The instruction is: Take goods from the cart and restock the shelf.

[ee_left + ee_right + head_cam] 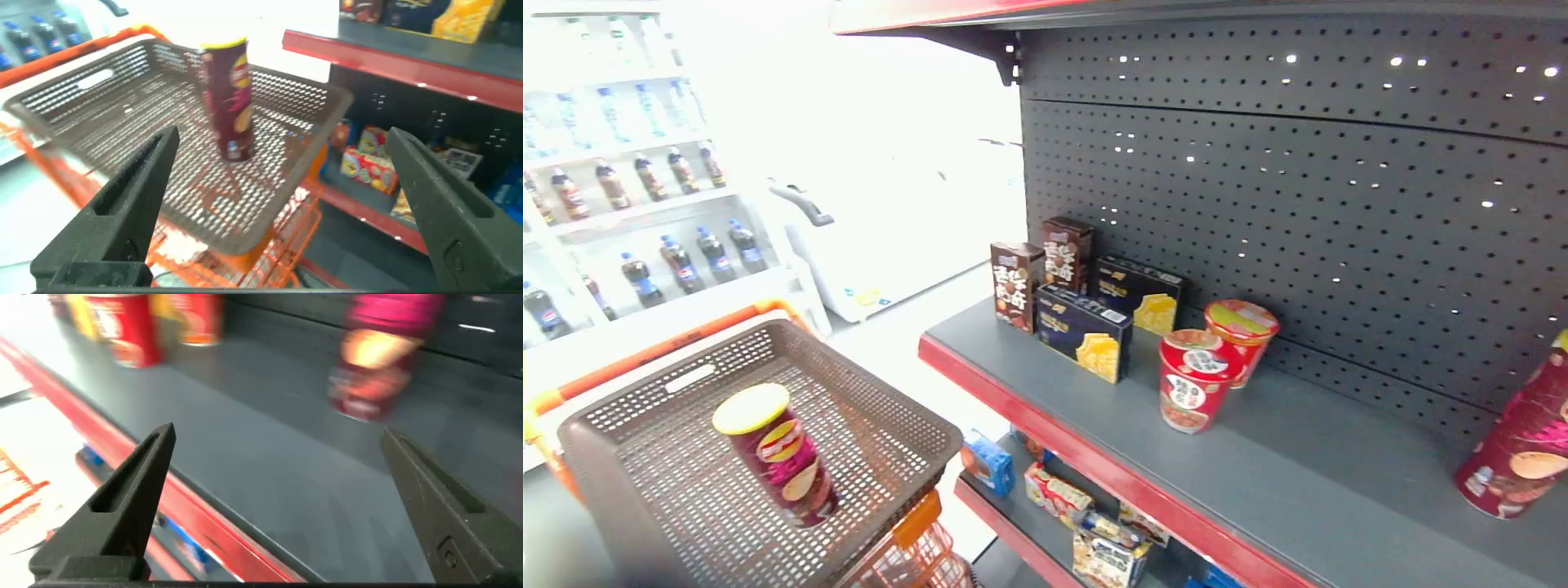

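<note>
Smooth grey shelf (1307, 465), perforated plastic basket (670, 482), cylindrical yellow-lidded can (780, 457)

R gripper (278, 433) over the grey shelf (270, 465), not touching it, fingers (135, 490) spread wide w/ nothing between them. Dark red can (372, 367) w/ pink upper part stands upright on the shelf beyond the gripper, near the dark back panel (278, 310); blurred, print unreadable. Two red cups (127, 327) side by side farther along the shelf, well apart from the can, one just behind the other. Red front edge (90, 416) runs along the shelf under the gripper. Blue pkg (176, 531) on a lower level below that edge. Orange wire (16, 494) over pale floor beside the shelf; can't tell what it belongs to
</note>
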